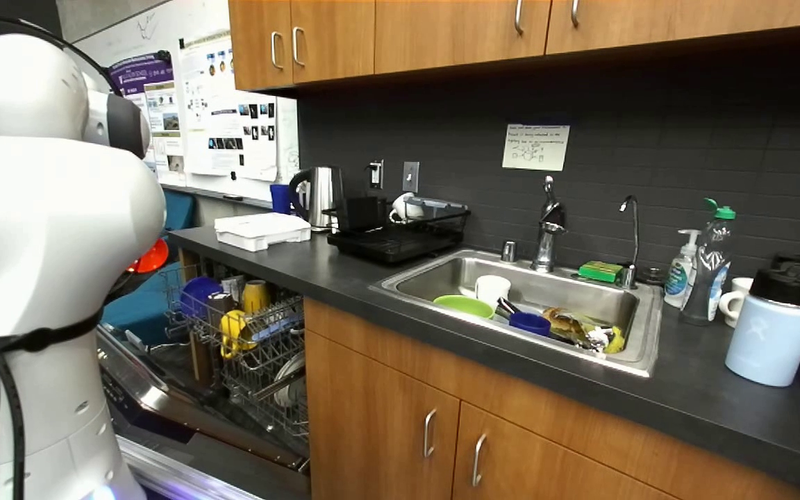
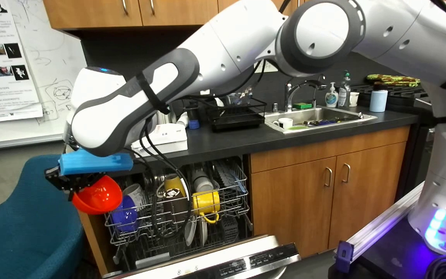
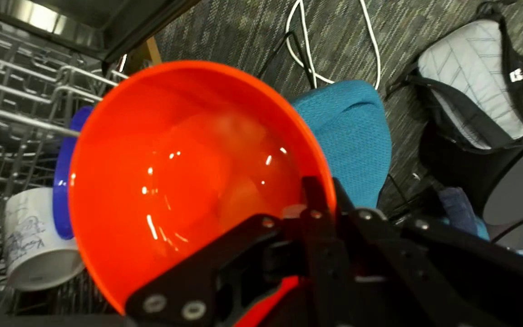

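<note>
wrist view: grasping the red bowl [image 3: 189, 172] by its rim in the clenched tool [image 3: 326, 195], hollow side in full sight, alongside a blue bowl [image 3: 63, 195] and white cup [image 3: 39, 245] in the rack [image 3: 25, 120]. in an exterior view: hanging at the rack's end, near the teal chair [image 2: 41, 217], touching or not, hard to tell. in an exterior view: mostly hidden behind the arm [image 1: 60, 201]. best held firmly by that rim, turned slowly, well clear of rack and cup.
</note>
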